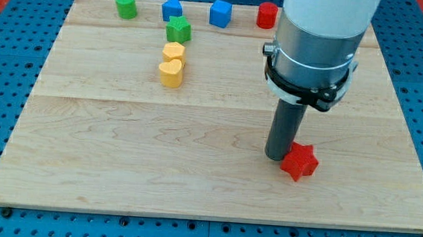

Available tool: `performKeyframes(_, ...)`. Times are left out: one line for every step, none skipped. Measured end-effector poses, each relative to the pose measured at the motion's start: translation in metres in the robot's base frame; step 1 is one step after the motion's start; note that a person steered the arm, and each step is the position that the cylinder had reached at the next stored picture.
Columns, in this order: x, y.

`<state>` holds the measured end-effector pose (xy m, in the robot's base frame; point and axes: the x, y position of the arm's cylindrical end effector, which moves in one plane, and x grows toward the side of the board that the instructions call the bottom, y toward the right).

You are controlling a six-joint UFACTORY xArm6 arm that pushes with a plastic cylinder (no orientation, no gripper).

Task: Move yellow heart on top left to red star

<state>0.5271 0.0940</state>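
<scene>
Two yellow blocks stand in the upper left part of the board: a yellow heart [171, 73] and a second, smaller yellow block [173, 52] touching it just above. The red star [299, 162] lies at the lower right. My tip [280, 158] rests on the board right against the red star's left side, far to the right of and below the yellow blocks.
Along the view's top stand a green cylinder [125, 6], a blue block [172, 10], a blue cube [220, 13] and a red cylinder [267, 15]. A green star [178, 29] sits just above the yellow blocks. The wooden board [119, 157] lies on a blue pegboard.
</scene>
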Motion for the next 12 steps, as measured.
performKeyframes(0.0,0.05)
performKeyframes(-0.016,0.026)
performKeyframes(-0.096,-0.001)
performKeyframes(-0.095,-0.01)
performKeyframes(-0.08,-0.088)
performKeyframes(-0.108,-0.2)
performKeyframes(-0.156,-0.267)
performKeyframes(-0.14,-0.221)
performKeyframes(-0.106,-0.16)
performKeyframes(-0.12,-0.22)
performKeyframes(-0.146,-0.238)
performKeyframes(-0.132,-0.156)
